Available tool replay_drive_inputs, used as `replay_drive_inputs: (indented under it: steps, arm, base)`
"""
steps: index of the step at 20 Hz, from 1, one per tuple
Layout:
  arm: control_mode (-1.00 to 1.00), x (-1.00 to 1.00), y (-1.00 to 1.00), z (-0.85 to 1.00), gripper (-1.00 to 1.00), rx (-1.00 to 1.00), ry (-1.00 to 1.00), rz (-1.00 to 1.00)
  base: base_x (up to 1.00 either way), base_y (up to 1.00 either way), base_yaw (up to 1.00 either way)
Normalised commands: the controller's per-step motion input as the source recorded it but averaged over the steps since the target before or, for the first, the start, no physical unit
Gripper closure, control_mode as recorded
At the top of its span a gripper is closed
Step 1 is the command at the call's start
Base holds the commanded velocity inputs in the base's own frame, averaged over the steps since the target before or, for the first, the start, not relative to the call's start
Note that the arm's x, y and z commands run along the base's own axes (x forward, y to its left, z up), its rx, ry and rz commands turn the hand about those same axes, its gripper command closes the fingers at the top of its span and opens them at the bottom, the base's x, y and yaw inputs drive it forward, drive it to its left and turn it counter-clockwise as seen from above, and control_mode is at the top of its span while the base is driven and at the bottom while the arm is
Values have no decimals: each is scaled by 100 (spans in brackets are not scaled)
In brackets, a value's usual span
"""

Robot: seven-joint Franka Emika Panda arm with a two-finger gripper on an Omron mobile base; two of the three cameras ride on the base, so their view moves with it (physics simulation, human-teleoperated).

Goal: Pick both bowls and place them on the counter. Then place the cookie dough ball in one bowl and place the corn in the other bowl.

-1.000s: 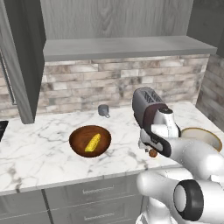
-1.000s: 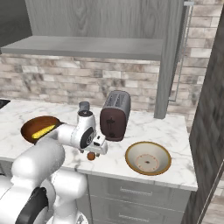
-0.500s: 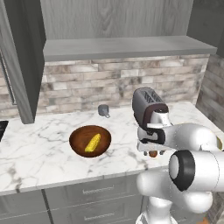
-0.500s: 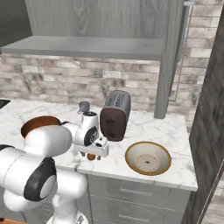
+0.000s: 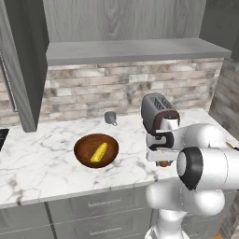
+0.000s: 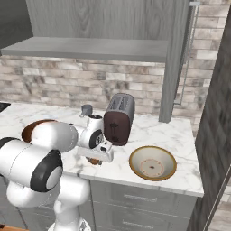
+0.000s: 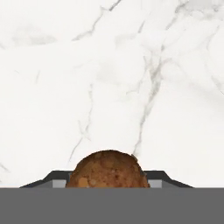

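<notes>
On the marble tabletop [image 5: 37, 163], toward 9 o'clock in the left base view, the dark wooden bowl [image 5: 96, 150] is seen with the corn [image 5: 99, 152] lying inside it. A small grey mug [image 5: 110, 117] is placed beyond it at 12 o'clock, near the brick wall. Toward 3 o'clock of the bowl, just in front of the toaster [image 5: 156, 111], the claw [image 5: 163, 163] is held low over the tabletop, closed on the cookie dough ball [image 7: 108, 169], which is gripped between the fingertips. Farther toward 3 o'clock, in the right base view, the tan bowl [image 6: 152, 163] is set apart from the claw, past the toaster
</notes>
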Motion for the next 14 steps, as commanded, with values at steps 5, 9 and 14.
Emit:
replay_drive_inputs:
  steps: [5, 9, 14]
  arm:
    - [-100, -44, -5, 59, 100, 0, -14, 0]
    - [-100, -29, -34, 66, 100, 0, -13, -2]
    - [-100, -4, -61, 55, 100, 0, -5, -7]
  base:
    - [0, 0, 0]
    - [0, 0, 0]
    - [0, 0, 0]
